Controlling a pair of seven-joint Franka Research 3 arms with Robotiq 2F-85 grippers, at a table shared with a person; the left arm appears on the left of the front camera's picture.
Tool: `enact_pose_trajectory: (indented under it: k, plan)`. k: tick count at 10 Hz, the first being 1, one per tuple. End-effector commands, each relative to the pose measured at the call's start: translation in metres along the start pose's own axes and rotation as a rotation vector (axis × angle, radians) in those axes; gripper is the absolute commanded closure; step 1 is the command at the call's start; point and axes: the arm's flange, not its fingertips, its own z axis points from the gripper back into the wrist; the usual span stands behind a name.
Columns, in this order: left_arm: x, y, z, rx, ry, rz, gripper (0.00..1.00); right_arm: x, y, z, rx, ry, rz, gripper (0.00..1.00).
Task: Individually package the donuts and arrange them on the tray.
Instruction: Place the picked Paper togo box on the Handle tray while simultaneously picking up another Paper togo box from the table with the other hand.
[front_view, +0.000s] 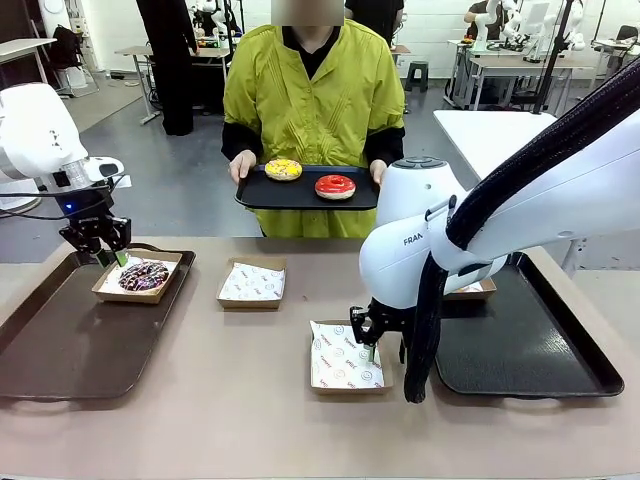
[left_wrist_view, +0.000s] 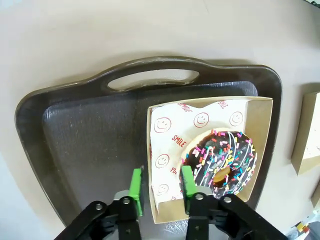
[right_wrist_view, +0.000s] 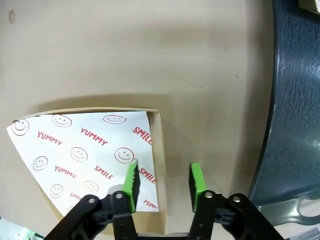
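Choc sprinkle donut sits in its box on left tray; yellow donut, red donut on person's tray. My left gripper & right gripper: jaws apart astride box walls. Crooked close could crumple cardboard, tip donut.

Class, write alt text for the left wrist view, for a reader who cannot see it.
The left gripper, jaws apart, straddles one wall of a shallow cardboard box holding a chocolate donut with coloured sprinkles on smiley-printed paper. The box sits on a dark brown tray on a tan table.
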Motion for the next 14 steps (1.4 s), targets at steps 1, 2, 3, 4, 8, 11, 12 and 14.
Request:
enact_pose_trajectory:
  k: [1, 2, 3, 4, 8, 11, 12, 14]
  plan:
    - [0.000, 0.005, 0.004, -0.036, -0.002, -0.021, 0.00, -0.005, 0.003, 0.000, -0.030, -0.053, -0.025, 1.00]
    - [0.000, 0.004, 0.004, -0.041, 0.000, -0.022, 0.00, -0.007, 0.002, 0.002, -0.036, -0.064, -0.036, 0.97]
    - [-0.001, 0.000, 0.006, -0.040, 0.002, -0.026, 0.00, -0.008, 0.002, 0.005, -0.038, -0.074, -0.038, 1.00]
    - [-0.001, -0.001, 0.007, -0.039, 0.001, -0.029, 0.00, -0.009, 0.002, 0.007, -0.040, -0.078, -0.041, 1.00]
    - [-0.006, -0.004, 0.012, -0.046, 0.000, -0.033, 0.00, -0.009, 0.002, 0.008, -0.049, -0.079, -0.048, 1.00]
    - [-0.028, -0.001, 0.032, -0.121, -0.018, -0.020, 0.00, -0.005, 0.005, 0.047, -0.026, -0.058, 0.001, 1.00]
    - [-0.049, 0.003, 0.050, -0.222, -0.023, -0.008, 0.00, 0.001, 0.003, 0.078, -0.003, -0.066, 0.035, 1.00]
    - [-0.097, 0.021, 0.087, -0.418, -0.055, 0.000, 0.00, 0.021, 0.002, 0.139, 0.028, -0.069, 0.061, 1.00]
